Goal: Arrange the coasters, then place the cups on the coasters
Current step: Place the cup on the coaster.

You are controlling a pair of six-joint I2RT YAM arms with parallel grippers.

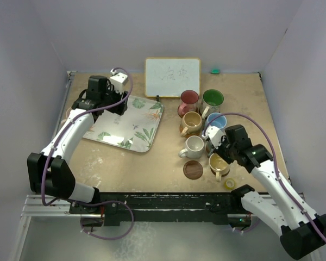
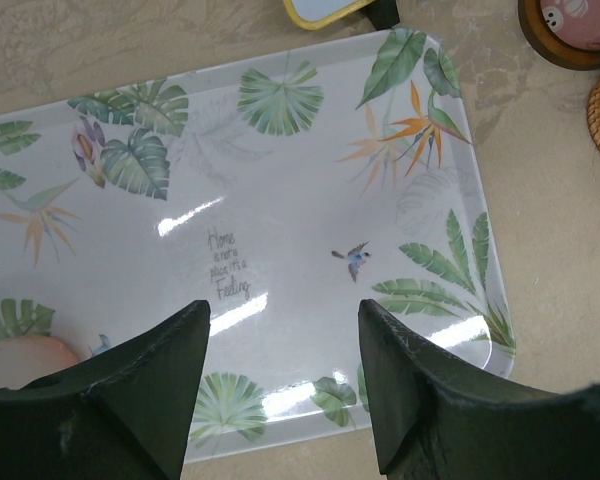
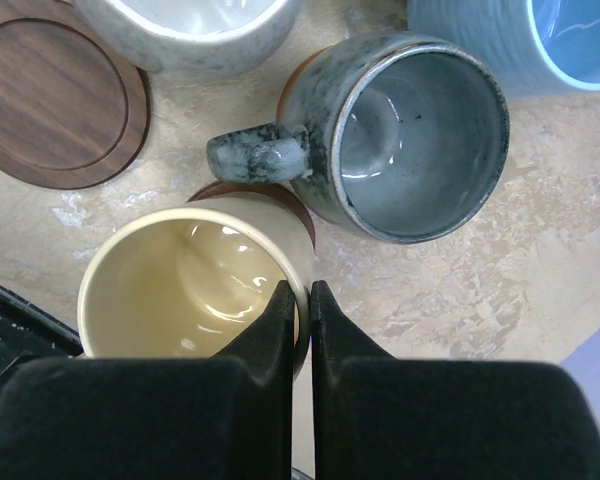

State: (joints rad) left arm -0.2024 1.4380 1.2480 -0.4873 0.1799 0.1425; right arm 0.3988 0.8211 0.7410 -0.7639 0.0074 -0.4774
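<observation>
My right gripper [image 3: 308, 290] is shut on the rim of the yellow cup [image 3: 195, 280], one finger inside and one outside. This cup stands on a brown coaster [image 3: 298, 212] of which only an edge shows. Beside it are the grey cup [image 3: 410, 135], the blue cup [image 3: 540, 40] and the white cup [image 3: 190, 30]. A bare dark brown coaster [image 1: 193, 169] lies in front of the white cup. Red [image 1: 189, 99], green [image 1: 212, 99] and tan [image 1: 191, 122] cups stand farther back. My left gripper [image 2: 285, 310] hangs open and holds nothing, above the tray.
The leaf-patterned tray [image 1: 111, 133] lies at the left centre. A whiteboard [image 1: 172, 77] stands at the back. A small yellow tape roll [image 1: 229, 184] lies near the front edge by my right arm. A peach-coloured thing [image 2: 20, 360] shows partly at the tray's corner.
</observation>
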